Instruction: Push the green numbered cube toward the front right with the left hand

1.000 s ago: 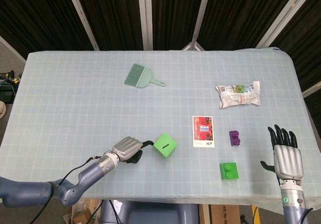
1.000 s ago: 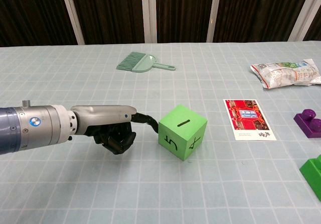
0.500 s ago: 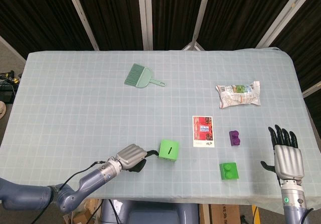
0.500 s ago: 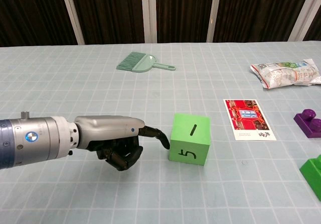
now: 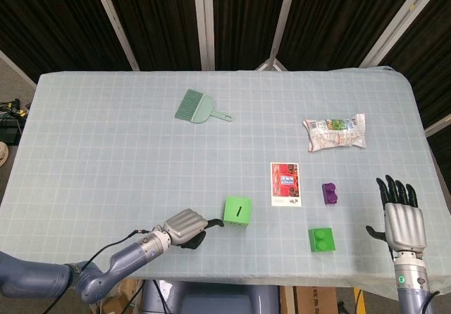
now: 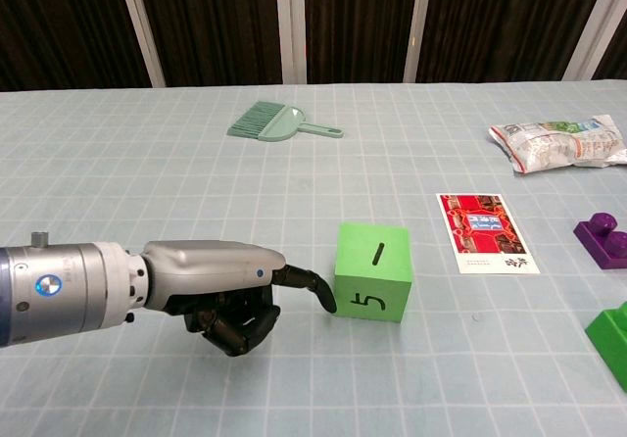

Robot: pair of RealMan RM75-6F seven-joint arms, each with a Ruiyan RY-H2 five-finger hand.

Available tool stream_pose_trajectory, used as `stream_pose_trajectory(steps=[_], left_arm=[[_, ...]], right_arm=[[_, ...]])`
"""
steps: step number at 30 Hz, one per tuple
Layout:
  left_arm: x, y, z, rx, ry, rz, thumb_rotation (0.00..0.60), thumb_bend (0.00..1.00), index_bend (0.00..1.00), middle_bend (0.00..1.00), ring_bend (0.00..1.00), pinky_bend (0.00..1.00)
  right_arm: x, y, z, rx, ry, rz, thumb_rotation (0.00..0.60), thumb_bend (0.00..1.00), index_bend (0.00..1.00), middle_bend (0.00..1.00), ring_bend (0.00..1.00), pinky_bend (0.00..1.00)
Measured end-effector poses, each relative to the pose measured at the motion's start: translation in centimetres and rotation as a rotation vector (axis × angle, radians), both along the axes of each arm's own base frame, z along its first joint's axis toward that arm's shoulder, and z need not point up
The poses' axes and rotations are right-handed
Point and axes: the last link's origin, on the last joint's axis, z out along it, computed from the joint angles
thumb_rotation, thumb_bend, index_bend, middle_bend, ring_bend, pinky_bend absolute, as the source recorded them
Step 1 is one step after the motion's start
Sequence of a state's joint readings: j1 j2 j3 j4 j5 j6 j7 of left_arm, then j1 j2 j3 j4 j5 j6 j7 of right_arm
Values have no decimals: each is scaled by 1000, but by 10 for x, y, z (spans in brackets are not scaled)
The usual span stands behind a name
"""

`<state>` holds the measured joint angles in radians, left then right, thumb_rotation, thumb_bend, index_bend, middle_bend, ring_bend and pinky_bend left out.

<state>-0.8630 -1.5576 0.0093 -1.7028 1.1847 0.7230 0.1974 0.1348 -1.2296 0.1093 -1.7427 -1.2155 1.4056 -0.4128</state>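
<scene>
From the head view, I can't tell whether my left hand [image 5: 187,226] touches the green numbered cube [image 5: 237,210], which sits near the surface [image 5: 106,138]'s front edge, left of the red card [image 5: 285,184]. My right hand [image 5: 403,219] hangs spread, holding nothing. In the chest view, one outstretched fingertip [image 6: 326,299] meets the cube's left face, other fingers curled under; the green block [image 6: 614,339] is cut off.

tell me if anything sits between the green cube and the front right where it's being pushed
Yes. The green brick lies on the table toward the front right of the green numbered cube, roughly in that path. Nothing stands between the left hand and the cube.
</scene>
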Motion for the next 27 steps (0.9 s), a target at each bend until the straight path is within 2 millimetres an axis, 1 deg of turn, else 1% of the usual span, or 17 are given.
stream_pose_trajectory(steps=[4, 7, 10, 11, 14, 16, 18, 19, 21, 23, 24, 25, 26, 27], left_arm=[[-2, 0, 5, -4, 3, 4, 600, 1000, 217, 869, 825, 829], [-6, 3, 14, 18, 16, -7, 600, 1000, 253, 869, 825, 832], [-11, 9, 33, 78, 24, -15, 600, 1000, 284, 869, 825, 833], [-12, 12, 42, 110, 22, -11, 600, 997, 298, 869, 825, 833], [-17, 19, 68, 207, 3, 18, 600, 951, 326, 848, 809, 833], [-21, 24, 83, 278, -13, 40, 600, 899, 326, 800, 758, 829], [-27, 29, 101, 373, -27, 60, 600, 840, 322, 736, 687, 804], [-30, 31, 108, 417, -30, 64, 600, 798, 317, 695, 641, 772], [-37, 35, 126, 531, -33, 61, 600, 731, 309, 646, 578, 727], [-44, 38, 143, 656, -34, 40, 600, 614, 291, 560, 488, 658], [-48, 39, 150, 712, -33, 29, 600, 580, 279, 527, 458, 631], [-53, 39, 157, 769, -30, 20, 600, 534, 253, 464, 403, 577], [-62, 38, 168, 859, -24, 15, 600, 517, 227, 419, 360, 534], [-67, 37, 173, 892, -20, 17, 600, 512, 203, 382, 322, 495]], right_arm=[[-1, 0, 0, 1, -1, -4, 600, 71, 81, 0, 0, 0], [-1, -1, 0, 1, -2, -5, 600, 72, 82, 0, 0, 0], [-1, -1, 0, 3, -2, -5, 600, 72, 82, 0, 0, 0], [-1, -1, 0, 4, -2, -5, 600, 72, 82, 0, 0, 0], [-1, -1, -2, 9, 0, -5, 600, 72, 82, 0, 0, 0], [0, -1, -3, 12, 2, -4, 600, 72, 82, 0, 0, 0], [1, -1, -4, 15, 4, -3, 600, 72, 81, 0, 0, 0], [1, -1, -5, 16, 6, -2, 600, 72, 81, 0, 0, 0], [2, -1, -6, 19, 10, -1, 600, 72, 81, 0, 0, 0], [2, -1, -8, 24, 14, 1, 600, 72, 82, 0, 0, 0], [2, -1, -8, 26, 17, 2, 600, 71, 82, 0, 0, 0], [3, -1, -9, 29, 19, 3, 600, 71, 82, 0, 0, 0], [3, -1, -10, 33, 22, 5, 600, 71, 82, 0, 0, 0], [3, -1, -10, 35, 21, 6, 600, 71, 82, 0, 0, 0]])
